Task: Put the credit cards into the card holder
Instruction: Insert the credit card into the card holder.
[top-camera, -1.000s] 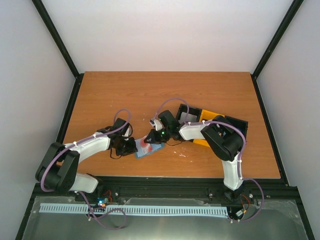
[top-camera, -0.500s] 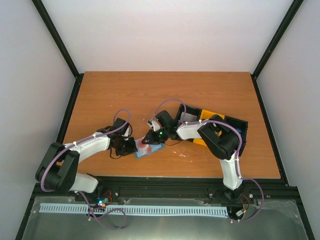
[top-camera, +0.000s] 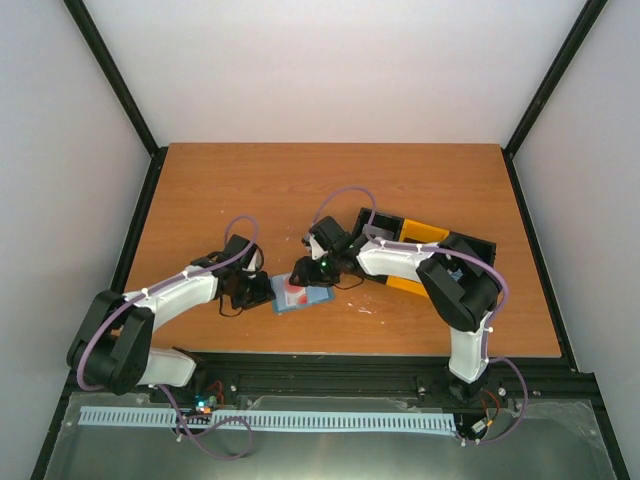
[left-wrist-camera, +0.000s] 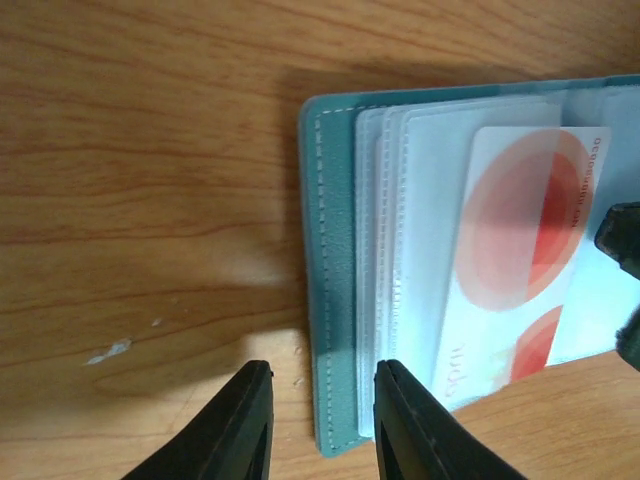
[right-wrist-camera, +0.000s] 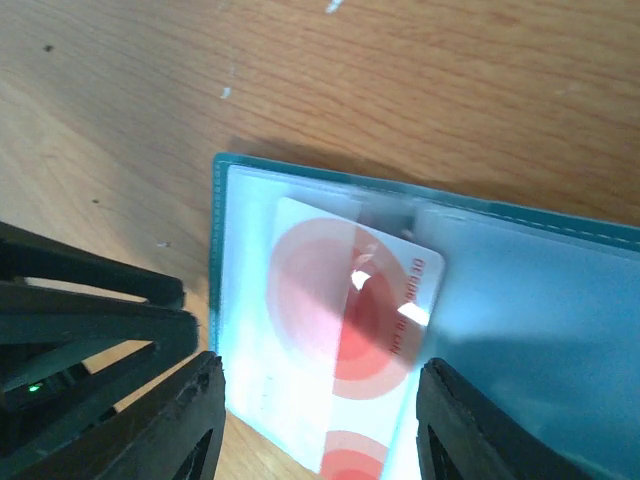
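Card holder, open flat, one credit card on it.
Top view: we log it near-centre on the table, left gripper at its left edge, right gripper at its far side. Left wrist: jaws narrowly parted, gripping nothing; card partly under a clear pocket. Right wrist: jaws wide apart, astride the card.

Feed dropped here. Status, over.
Left end effector straddles card holder edge. Right end effector spans credit card, partly pocketed; grip unclear. Nothing obstructing.

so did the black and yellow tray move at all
no: the tray sits at the same spot and angle relative to the table's right edge
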